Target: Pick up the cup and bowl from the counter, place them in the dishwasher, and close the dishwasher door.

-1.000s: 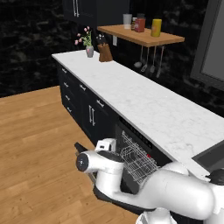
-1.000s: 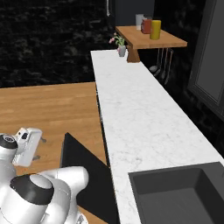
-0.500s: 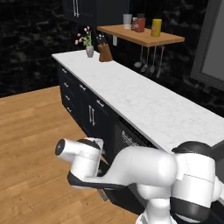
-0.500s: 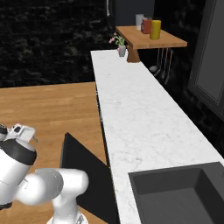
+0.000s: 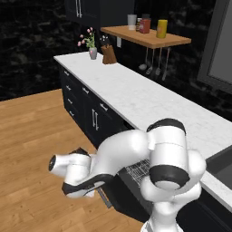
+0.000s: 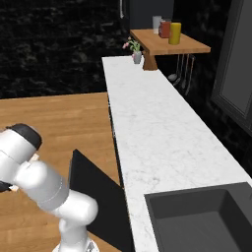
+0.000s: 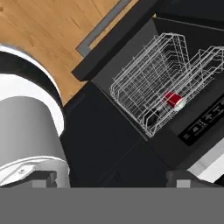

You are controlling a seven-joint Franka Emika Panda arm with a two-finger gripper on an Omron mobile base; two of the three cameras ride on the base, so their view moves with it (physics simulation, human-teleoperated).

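Note:
The dishwasher point(image 7: 131, 144) stands open, its white wire rack point(image 7: 148, 83) pulled into sight. The red cup point(image 7: 173, 99) lies on its side inside the rack. The dishwasher door point(image 7: 114, 47) is only partway down, with its grey bar handle point(image 7: 103, 26) over the wooden floor; it is the black panel point(image 6: 93, 194) in the right base view. My gripper point(image 7: 116, 179) is open and holds nothing, looking at the rack from a distance. My arm point(image 5: 113, 158) bends low in front of the door. The white counter point(image 6: 147, 128) runs above. The bowl is out of view.
A dark sink point(image 6: 202, 216) is set into the counter's near end. A wooden shelf point(image 5: 145, 36) with jars, a flower vase point(image 5: 93, 52) and a knife block point(image 5: 108, 54) stand at the far end. Dark cabinets point(image 5: 86, 113) line the wooden floor point(image 5: 31, 136).
My arm has swung up and to the left, away from the rack and out over the floor in front of the open door. The jaws stayed open.

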